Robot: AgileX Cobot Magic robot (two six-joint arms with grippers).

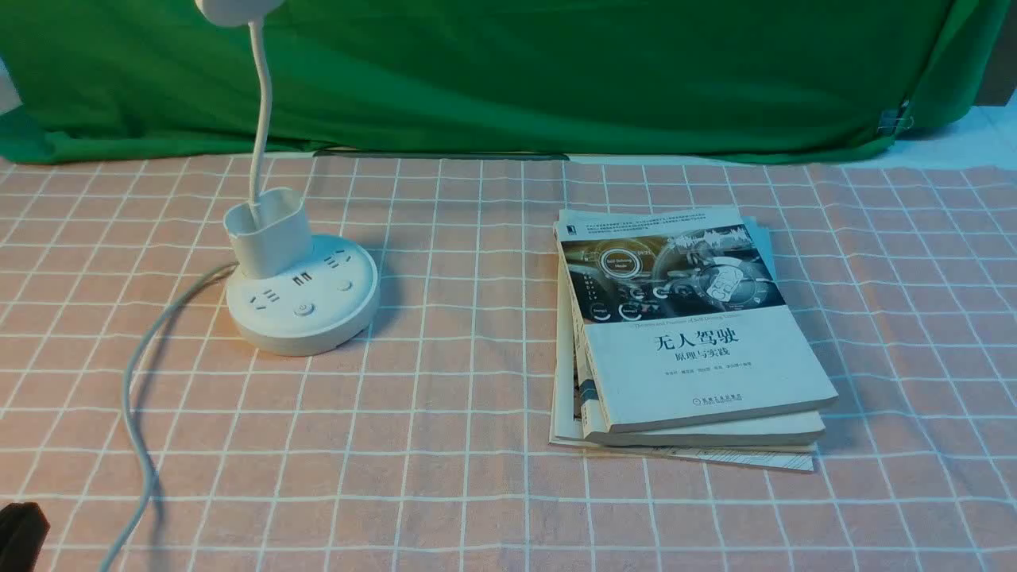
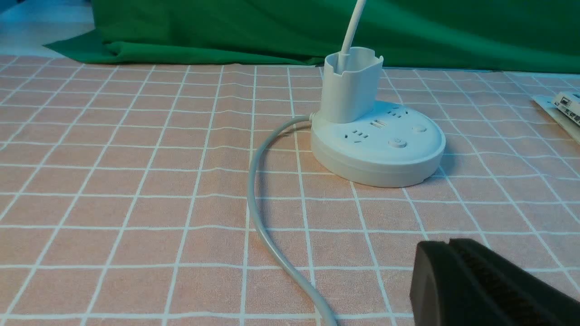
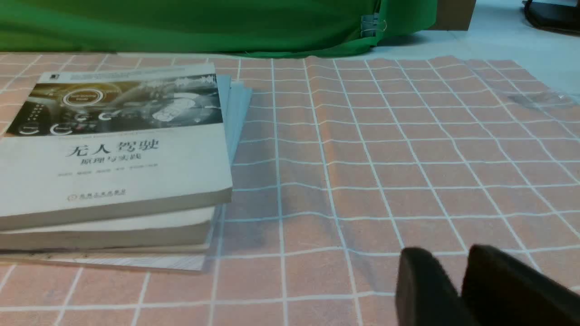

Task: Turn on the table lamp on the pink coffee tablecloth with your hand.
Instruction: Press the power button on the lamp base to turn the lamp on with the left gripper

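The white table lamp stands on the pink coffee tablecloth (image 1: 477, 477) at the left; its round base (image 1: 302, 306) bears sockets and a round button (image 1: 303, 309). Its cup holder (image 1: 266, 230) and thin neck (image 1: 261, 119) rise behind, and its head (image 1: 234, 8) is cut off at the top edge. Its grey cord (image 1: 135, 381) trails toward the front. The base (image 2: 378, 149) also shows in the left wrist view. My left gripper (image 2: 448, 244) is shut and empty, low and well short of the base; it shows at the front view's corner (image 1: 20, 524). My right gripper (image 3: 451, 260) has a narrow gap and is empty.
A stack of books (image 1: 683, 318) lies right of centre, and also shows in the right wrist view (image 3: 113, 149). A green backdrop cloth (image 1: 556, 79) closes the far side. The cord (image 2: 258, 199) curves across the cloth between my left gripper and the lamp.
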